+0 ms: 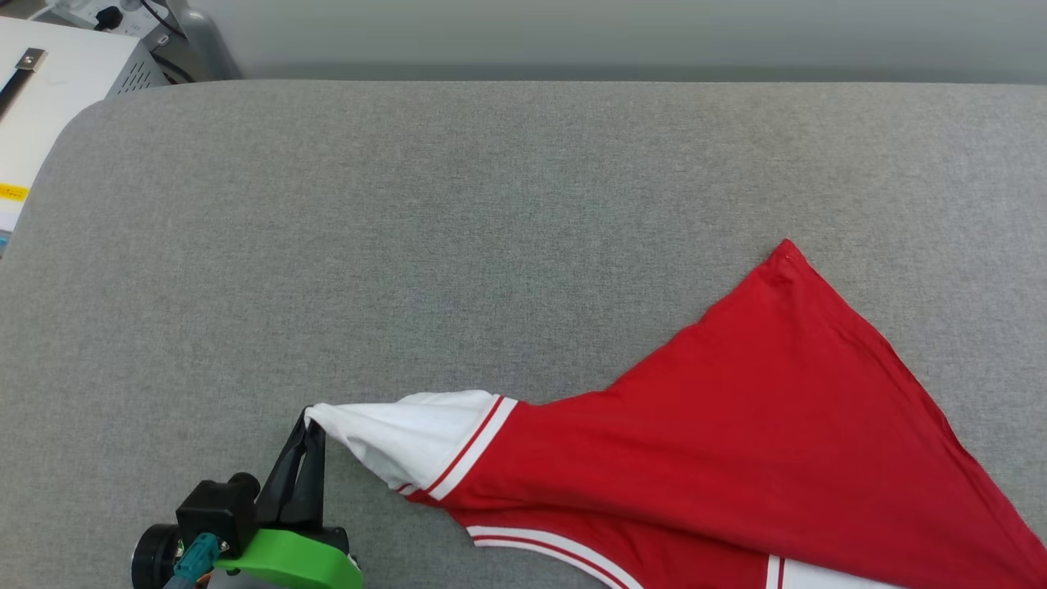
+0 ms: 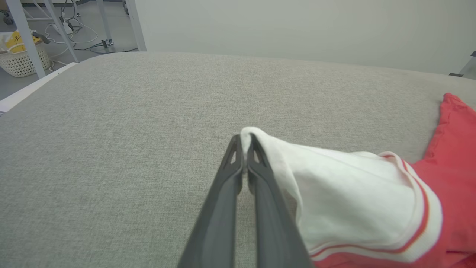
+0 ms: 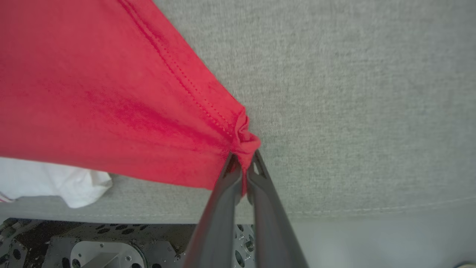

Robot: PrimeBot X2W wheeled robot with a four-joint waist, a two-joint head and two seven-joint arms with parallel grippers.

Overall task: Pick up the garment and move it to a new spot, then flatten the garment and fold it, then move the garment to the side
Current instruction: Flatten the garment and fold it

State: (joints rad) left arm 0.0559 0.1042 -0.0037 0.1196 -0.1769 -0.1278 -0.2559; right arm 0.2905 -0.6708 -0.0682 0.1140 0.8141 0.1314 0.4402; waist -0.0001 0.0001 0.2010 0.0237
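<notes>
The garment (image 1: 736, 425), red with white sleeves and red-and-white striped trim, lies stretched over the right half of the grey padded table (image 1: 491, 204). My left gripper (image 1: 311, 421) is shut on the tip of its white sleeve (image 2: 334, 193) at the lower left. In the left wrist view my left gripper (image 2: 244, 139) pinches that white cloth between its fingertips. In the right wrist view my right gripper (image 3: 243, 156) is shut on a bunched red hem corner of the garment (image 3: 111, 93), near the table's front edge. The other white sleeve (image 3: 55, 182) lies below the red cloth.
A white metal box (image 1: 57, 82) with cables stands beyond the table's far left corner. In the left wrist view, a pale basket (image 2: 22, 59) and frame legs (image 2: 22, 33) stand on the floor past the table. The robot's base (image 3: 93, 245) shows beneath the front edge.
</notes>
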